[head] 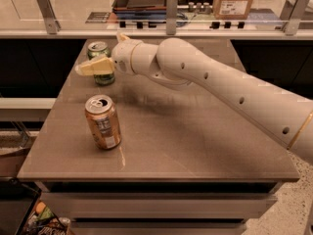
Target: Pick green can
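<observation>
One upright green can [98, 49] stands far-left on the worktop [195, 146], just behind the hand [100, 63]; the hand is open and does not grip it.

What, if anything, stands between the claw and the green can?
Nothing visible. The claw is right at the green can, on the far left of the table; the orange-tan can stands apart, nearer the camera.

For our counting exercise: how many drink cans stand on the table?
2. The green can stands at the far left of the table, partly behind the hand; the orange-tan can stands nearer, front left. None seems hidden.
</observation>
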Motion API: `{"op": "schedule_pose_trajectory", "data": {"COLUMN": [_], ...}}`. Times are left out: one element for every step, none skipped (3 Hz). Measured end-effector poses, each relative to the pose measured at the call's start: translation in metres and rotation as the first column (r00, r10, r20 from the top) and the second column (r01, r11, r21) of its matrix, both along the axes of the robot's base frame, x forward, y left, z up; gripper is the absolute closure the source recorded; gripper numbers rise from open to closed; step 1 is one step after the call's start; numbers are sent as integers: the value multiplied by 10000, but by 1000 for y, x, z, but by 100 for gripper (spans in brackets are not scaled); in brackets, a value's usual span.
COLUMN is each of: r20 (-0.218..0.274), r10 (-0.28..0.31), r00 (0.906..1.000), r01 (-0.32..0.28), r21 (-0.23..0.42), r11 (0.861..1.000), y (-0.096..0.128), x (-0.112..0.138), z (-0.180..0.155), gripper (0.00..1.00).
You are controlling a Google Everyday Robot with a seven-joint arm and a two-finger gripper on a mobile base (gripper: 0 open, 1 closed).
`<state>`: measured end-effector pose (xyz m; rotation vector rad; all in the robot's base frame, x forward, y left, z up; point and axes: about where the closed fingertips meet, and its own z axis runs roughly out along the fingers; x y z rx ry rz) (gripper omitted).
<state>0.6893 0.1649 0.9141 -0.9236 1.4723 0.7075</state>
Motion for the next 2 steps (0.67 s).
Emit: {"op": "schedule_pose_trajectory", "data": {"r20": [-182, -173], "r10": [-153, -121], "r00": [9997, 9998], "r01": [152, 121], "r21": [-41, -37], "r11": [9999, 9999], "y": [5, 7], "x": [1, 0], "z": [-15, -14], "gripper": [0, 16]}}
